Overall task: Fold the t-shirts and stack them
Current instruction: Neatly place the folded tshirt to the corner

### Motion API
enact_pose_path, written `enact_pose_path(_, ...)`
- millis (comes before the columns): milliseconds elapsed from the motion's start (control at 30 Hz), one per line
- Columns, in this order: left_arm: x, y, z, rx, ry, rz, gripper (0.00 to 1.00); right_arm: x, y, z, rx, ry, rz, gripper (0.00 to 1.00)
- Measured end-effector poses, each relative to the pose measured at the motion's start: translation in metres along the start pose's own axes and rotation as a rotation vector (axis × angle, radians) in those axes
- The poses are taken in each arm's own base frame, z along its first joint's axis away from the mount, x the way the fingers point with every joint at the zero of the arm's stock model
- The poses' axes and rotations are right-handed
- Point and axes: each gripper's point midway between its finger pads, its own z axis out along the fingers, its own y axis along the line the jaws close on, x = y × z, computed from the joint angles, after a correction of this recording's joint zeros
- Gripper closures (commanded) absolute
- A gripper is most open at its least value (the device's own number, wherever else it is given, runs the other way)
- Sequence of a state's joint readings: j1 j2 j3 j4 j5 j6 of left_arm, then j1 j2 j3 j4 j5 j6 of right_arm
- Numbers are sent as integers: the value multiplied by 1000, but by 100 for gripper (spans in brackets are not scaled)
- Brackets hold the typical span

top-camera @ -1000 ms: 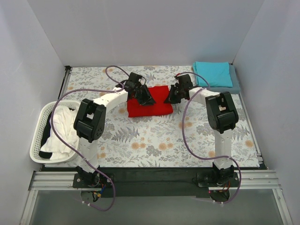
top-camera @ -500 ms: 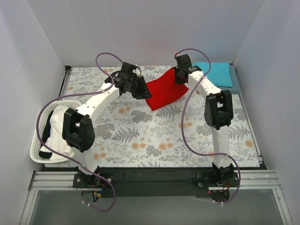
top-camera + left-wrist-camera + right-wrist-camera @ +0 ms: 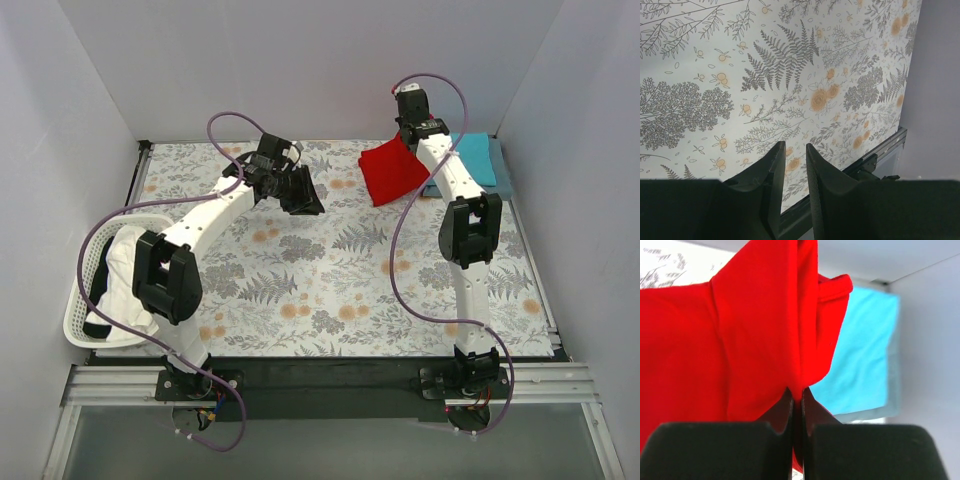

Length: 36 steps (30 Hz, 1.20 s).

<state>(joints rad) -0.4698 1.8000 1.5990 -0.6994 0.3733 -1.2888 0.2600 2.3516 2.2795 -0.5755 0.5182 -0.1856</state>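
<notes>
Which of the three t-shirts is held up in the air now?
The red t-shirt: it hangs from the shut right tool. The teal t-shirt lies folded on the grey-blue t-shirt, in the far right corner.

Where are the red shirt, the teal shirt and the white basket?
red shirt [image 3: 392,172]: overhead view, middle of the cloth.
teal shirt [image 3: 482,158]: overhead view, uncovered right part.
white basket [image 3: 80,295]: overhead view, left wall.

Overhead view from behind, facing down, wrist views close-up, left sharing floral table [image 3: 715,60] with overhead

red t-shirt [image 3: 390,172] dangling aloft, teal t-shirt [image 3: 478,160] folded atop grey-blue t-shirt [image 3: 504,180]
</notes>
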Motion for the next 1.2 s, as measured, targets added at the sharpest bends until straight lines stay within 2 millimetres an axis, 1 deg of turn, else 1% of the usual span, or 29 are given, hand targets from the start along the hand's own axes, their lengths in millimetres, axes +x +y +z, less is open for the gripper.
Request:
enact_pose_path(100,2,4,5,1,19,0,78,-16,-15,-6,56,-40,-28,99)
enact_pose_path(167,3,7,9,2,33,-6,78,-22,-21,-7,85,-54,-47,99)
enact_pose_path(300,6,11,15,2,54,-12,78,-25,-28,-7,114,-60,-86,99)
enact_pose_path(500,10,18,25,1,89,-27,79,-27,-39,-7,141,-68,-100,99)
enact_pose_path(633,13,19,28,6,105,-32,79,-31,-49,-11,158,-75,-106,99)
enact_pose_path(733,13,19,27,10,108,-34,79,-38,-57,-19,172,-91,-100,99)
enact_pose_path(967,13,19,27,15,111,-36,79,-59,-76,-47,200,-150,-70,99)
enact_pose_path(1200,14,16,26,29,119,-37,79,-71,-86,-62,211,-186,-52,99)
